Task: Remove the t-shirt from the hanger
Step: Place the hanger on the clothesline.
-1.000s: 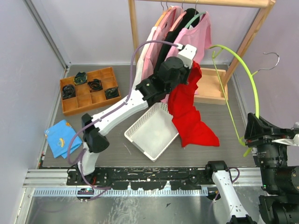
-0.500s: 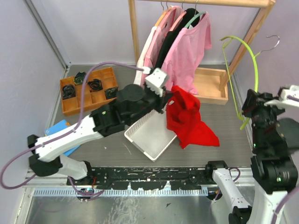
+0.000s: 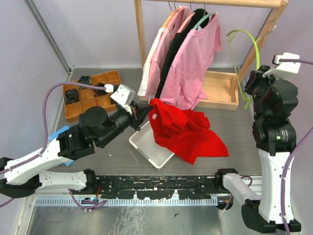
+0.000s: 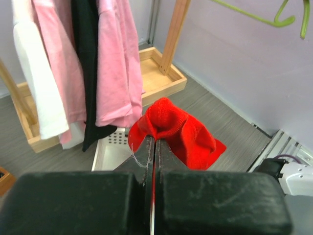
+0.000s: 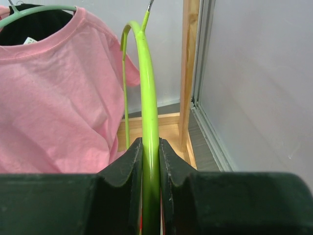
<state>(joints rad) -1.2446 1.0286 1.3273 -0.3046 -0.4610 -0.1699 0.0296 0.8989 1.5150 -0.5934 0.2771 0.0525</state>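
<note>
The red t-shirt (image 3: 183,132) hangs free of the hanger, draped over the white basket's right side and the table. My left gripper (image 3: 145,110) is shut on its upper left edge; in the left wrist view the red cloth (image 4: 171,125) bunches at the fingertips of the left gripper (image 4: 154,142). The lime green hanger (image 3: 243,49) is bare and held up at the right near the rack post. My right gripper (image 3: 250,88) is shut on its lower arm; the right wrist view shows the green hanger (image 5: 146,93) pinched in the right gripper (image 5: 150,144).
A wooden rack (image 3: 141,34) at the back holds white, black and pink shirts (image 3: 193,58) on hangers. A wooden tray (image 3: 220,90) lies under it. A white basket (image 3: 146,144) sits centre. An orange compartment box (image 3: 85,100) and blue cloth (image 3: 62,134) lie left.
My left arm has swung left and toward the front, dragging the red t-shirt over the basket. My right arm has moved the green hanger back toward the rack.
</note>
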